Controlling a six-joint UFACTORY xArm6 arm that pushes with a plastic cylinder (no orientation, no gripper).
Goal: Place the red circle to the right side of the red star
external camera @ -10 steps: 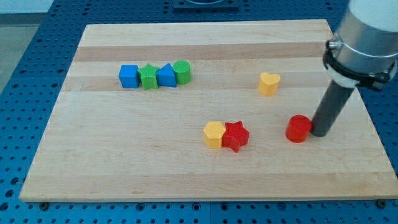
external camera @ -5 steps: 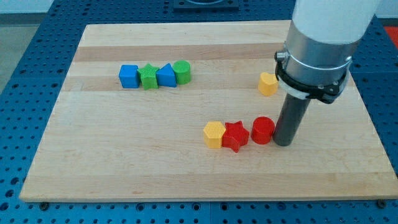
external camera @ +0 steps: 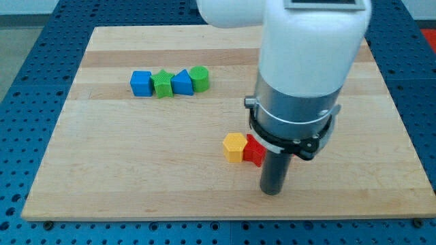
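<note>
You saw pale wooden bench (external camera: 122,177), arm's bulk blocking centre-right. No claw fitted; dark rod only, my tip (external camera: 272,192) on bench below and just right of red star block (external camera: 253,150), half hidden. Red circle block not visible, probably behind arm at star's right. Yellow hexagon block (external camera: 234,147) touched star's left side. Whether circle touched star: cannot tell.

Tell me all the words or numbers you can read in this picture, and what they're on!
There are none to read.
The wooden board is plain wood.
The blue cube, green star, blue triangle-like block, green circle, yellow block and red star carry no marks.
My arm's white and grey housing shows no label; my tip is plain dark.
</note>
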